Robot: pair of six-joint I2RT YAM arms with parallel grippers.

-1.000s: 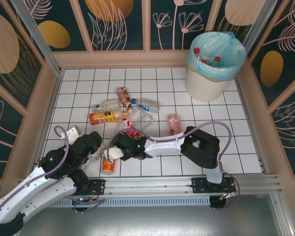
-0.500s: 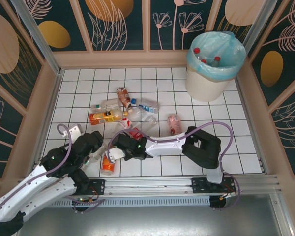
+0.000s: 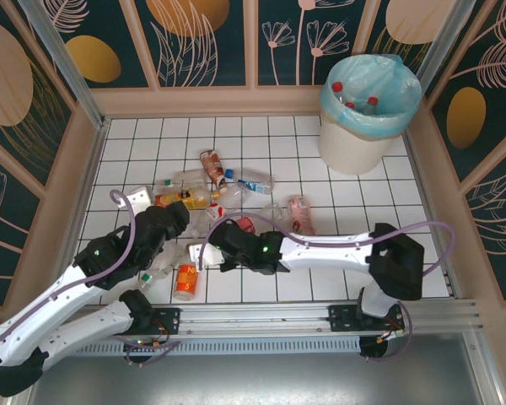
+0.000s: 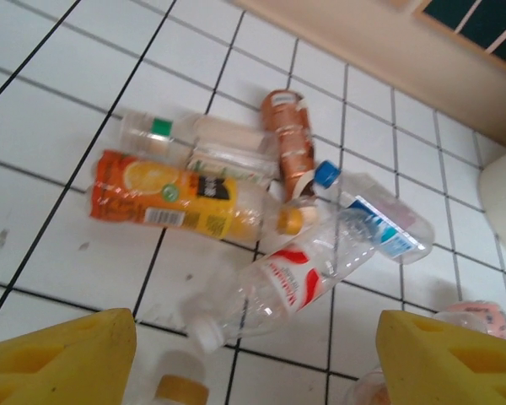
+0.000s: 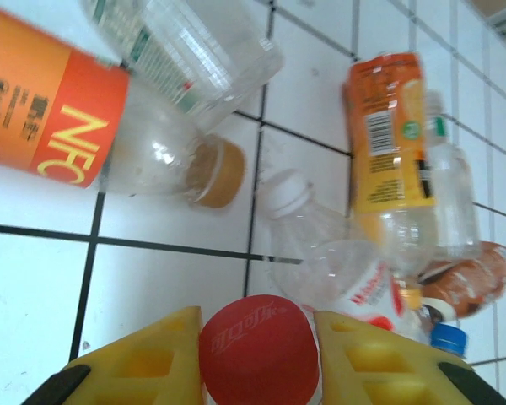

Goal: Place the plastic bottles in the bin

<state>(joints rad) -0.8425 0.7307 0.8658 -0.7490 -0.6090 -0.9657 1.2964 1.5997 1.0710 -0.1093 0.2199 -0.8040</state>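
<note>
Red bottle cap (image 5: 258, 346) wedged in right claw (image 5: 258, 361); overhead view adds the bin (image 3: 350, 150).

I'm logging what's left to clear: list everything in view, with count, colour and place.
bin: one, cream-white with light blue liner, far right corner
bottles in the bin: at least two, red caps
orange-label bottle, brown-label bottle, blue-label bottle, green-marked clear bottle, red-and-white-label bottle: five, jumbled mid-floor
pink-label bottle: one, right of that pile
NFC bottle: one, orange label, near edge
green-printed clear bottle: one, beside the NFC bottle
red-capped bottle: one, in the right claw
floor: white tiles, dark grout
left claw: one, yellow, open, facing the pile
right claw: one, yellow, shut on the red-capped bottle's cap
</note>
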